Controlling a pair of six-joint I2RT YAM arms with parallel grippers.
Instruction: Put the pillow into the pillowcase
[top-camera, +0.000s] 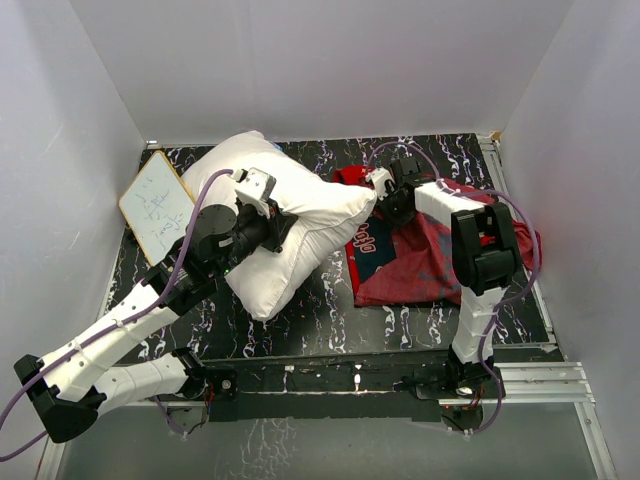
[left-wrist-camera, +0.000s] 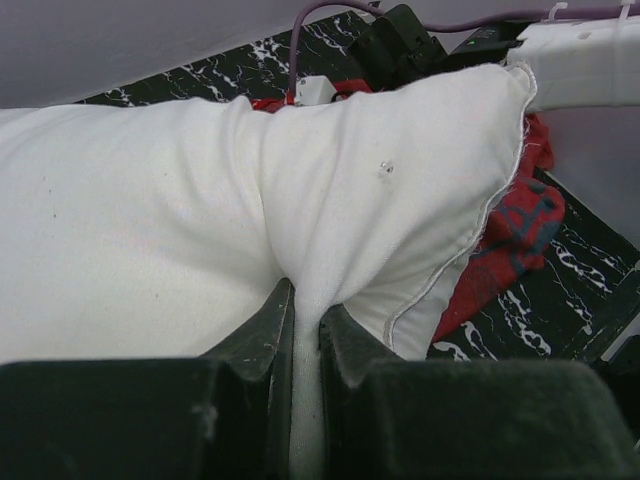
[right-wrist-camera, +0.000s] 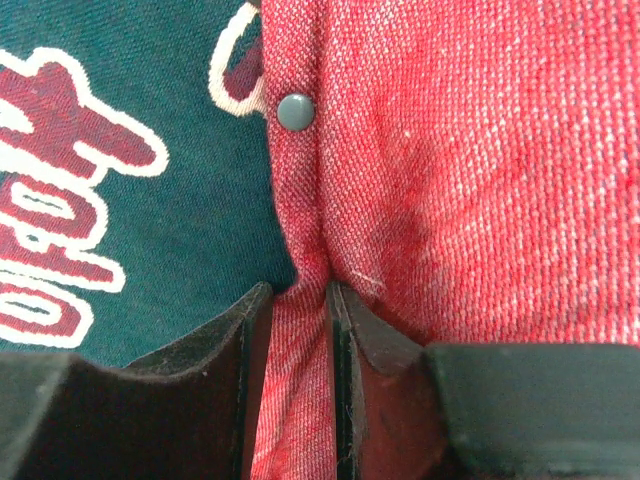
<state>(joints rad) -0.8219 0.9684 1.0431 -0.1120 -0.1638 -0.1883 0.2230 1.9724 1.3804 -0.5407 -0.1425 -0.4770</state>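
The white pillow (top-camera: 300, 205) lies across the left and middle of the black table, one corner reaching over the red pillowcase (top-camera: 425, 262). My left gripper (top-camera: 283, 228) is shut on a pinched fold of the pillow (left-wrist-camera: 180, 200), the fabric squeezed between its jaws (left-wrist-camera: 305, 305). The pillowcase (left-wrist-camera: 512, 228) shows red beyond the pillow's corner. My right gripper (top-camera: 388, 210) sits at the pillowcase's left edge and is part open around a fold of its red cloth (right-wrist-camera: 480, 150). That fold stands between the jaws (right-wrist-camera: 300, 292) just below a grey snap button (right-wrist-camera: 295, 111).
A small wood-framed whiteboard (top-camera: 155, 206) leans at the back left of the marbled black table (top-camera: 330, 312). White walls close in on three sides. A teal panel with outlined lettering (right-wrist-camera: 100, 200) lies left of the hem.
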